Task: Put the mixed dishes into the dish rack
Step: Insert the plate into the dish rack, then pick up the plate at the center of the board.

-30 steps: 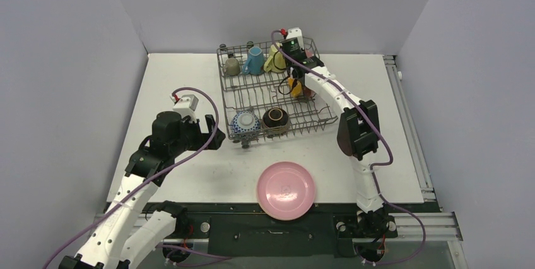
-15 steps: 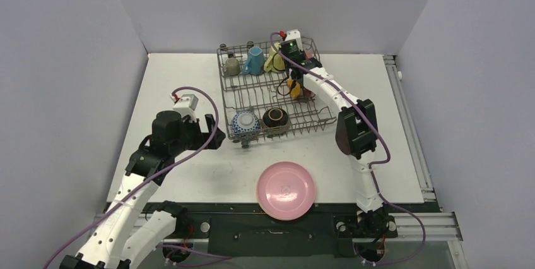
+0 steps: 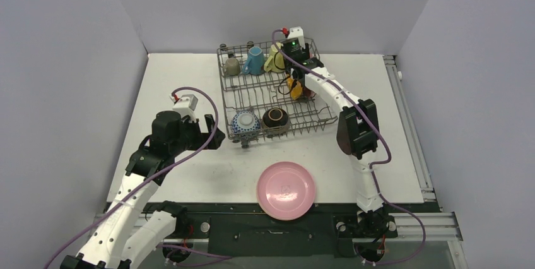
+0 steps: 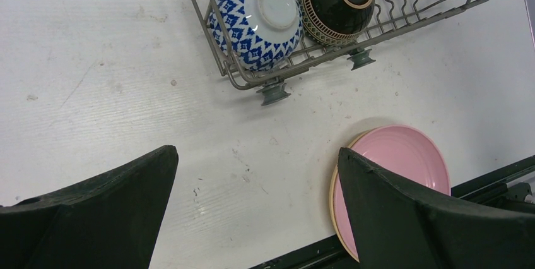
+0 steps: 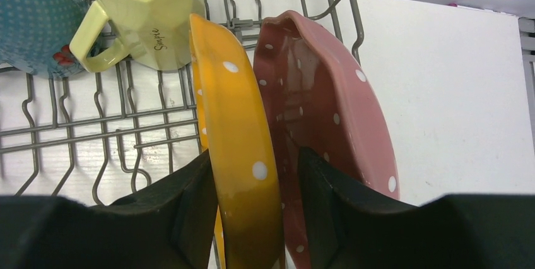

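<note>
Robot lab test cell, plain pale walls (image 3: 69, 60) enclosing a white table (image 3: 183, 86), dark mounting frame (image 3: 271, 226) in front.

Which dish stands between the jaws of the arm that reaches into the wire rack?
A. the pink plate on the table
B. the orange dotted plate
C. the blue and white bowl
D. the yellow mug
B: in the right wrist view the orange dotted plate stands on edge between the right jaws, next to the dark red plate.
</note>
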Controlling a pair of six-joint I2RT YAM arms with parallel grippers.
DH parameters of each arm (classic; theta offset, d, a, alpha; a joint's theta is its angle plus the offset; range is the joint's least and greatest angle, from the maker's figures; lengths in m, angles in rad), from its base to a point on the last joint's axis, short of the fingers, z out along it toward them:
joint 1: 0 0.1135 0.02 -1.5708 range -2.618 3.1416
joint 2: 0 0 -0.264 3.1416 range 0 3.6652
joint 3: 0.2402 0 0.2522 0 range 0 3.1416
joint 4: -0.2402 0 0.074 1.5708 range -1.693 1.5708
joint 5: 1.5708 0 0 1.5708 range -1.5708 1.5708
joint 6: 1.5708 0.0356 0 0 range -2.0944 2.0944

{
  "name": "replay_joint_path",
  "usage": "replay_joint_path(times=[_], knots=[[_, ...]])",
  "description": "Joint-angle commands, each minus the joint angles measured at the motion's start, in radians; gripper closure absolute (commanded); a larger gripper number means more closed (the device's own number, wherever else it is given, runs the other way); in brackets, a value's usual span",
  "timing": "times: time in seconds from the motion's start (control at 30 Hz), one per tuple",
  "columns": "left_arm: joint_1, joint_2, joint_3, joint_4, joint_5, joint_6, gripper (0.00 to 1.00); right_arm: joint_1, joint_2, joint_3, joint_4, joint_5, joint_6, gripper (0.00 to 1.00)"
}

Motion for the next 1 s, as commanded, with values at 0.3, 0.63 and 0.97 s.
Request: replay_joint_path(times=[0.3,0.63,0.97], knots=[[0.015,-0.009,0.006,0.046,0.020,0.014,0.04,0.028,-0.192,-0.018,0.033,0.055,-0.013,0.52],[0.039,0.004,0.005,0.041,0.045,0.007,0.04,0.055,-0.348,-0.110,0.045,0.038,-0.003,0.50],[0.043,0.019,-0.008,0.054,0.076,0.007,0.04,0.053,-0.586,-0.323,0.040,-0.105,0.108,0.49]])
